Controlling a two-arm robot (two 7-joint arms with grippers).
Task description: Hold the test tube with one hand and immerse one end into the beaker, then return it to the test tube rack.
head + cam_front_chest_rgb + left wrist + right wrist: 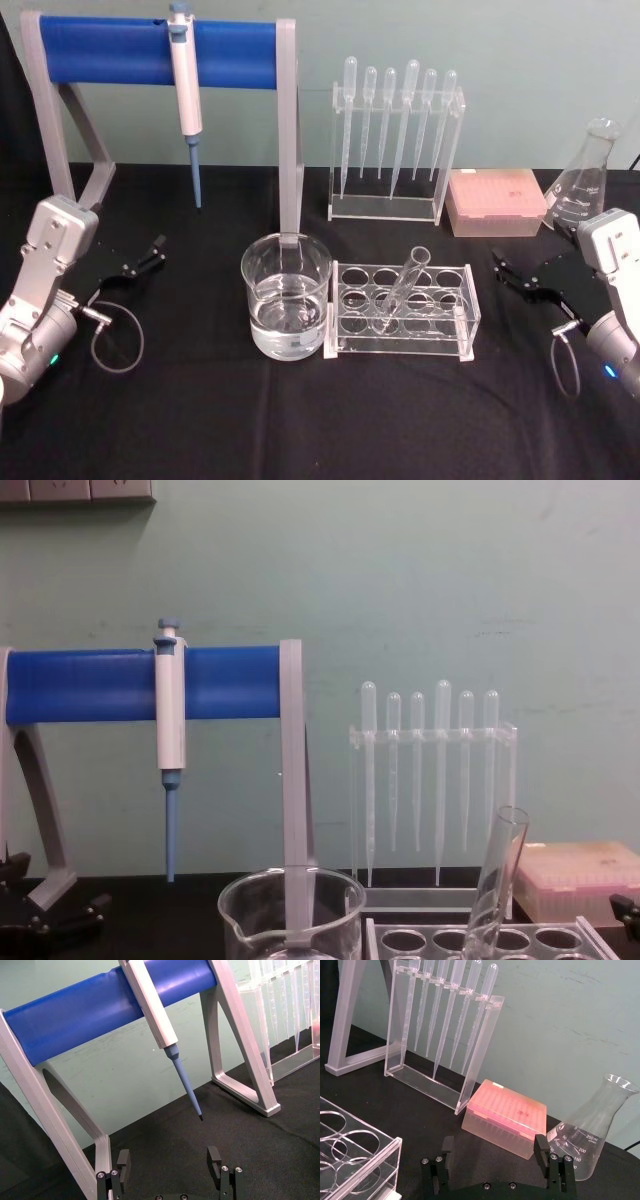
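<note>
Tube: your test tube (403,288) stands in the rack (445,335) just right of the beaker (285,290), rim leaning right and back | Reach: it lies left of your right gripper (508,272), the nearer one | Jaws: both released, empty; left gripper (145,256) well apart | Text: flask (590,1132) reads 250ml, 200, 150

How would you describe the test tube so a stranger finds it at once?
Find the wide glass beaker at the middle of the table; a low clear rack with round holes stands to its right. The single test tube leans in it, unlike the thin pipettes behind.
</note>
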